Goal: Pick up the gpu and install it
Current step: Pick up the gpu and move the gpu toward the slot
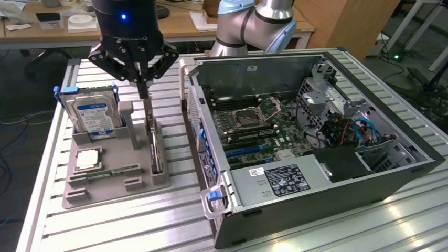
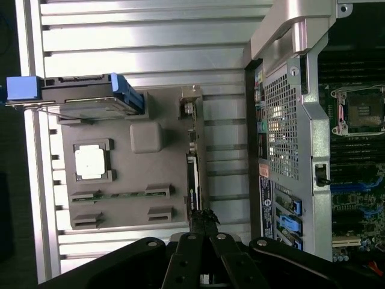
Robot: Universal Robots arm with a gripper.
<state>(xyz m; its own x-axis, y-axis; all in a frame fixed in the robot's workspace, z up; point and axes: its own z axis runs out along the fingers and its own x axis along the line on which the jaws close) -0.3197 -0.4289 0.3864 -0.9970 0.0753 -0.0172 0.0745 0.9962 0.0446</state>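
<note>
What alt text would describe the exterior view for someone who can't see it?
The robot's hand is shut on the top edge of the gpu, which stands upright in a grey holder beside an open computer case.

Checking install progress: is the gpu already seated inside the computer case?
No, the gpu stands upright in the gray holder beside the case, tool shut on it.

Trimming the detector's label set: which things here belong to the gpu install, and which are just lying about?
Job: thin dark gpu card standing upright in the grey plastic tray; black gripper shut on its top edge; open dark metal computer case.
Lying about: blue-labelled silver hard drive; square silver processor chip; narrow green memory stick.
</note>
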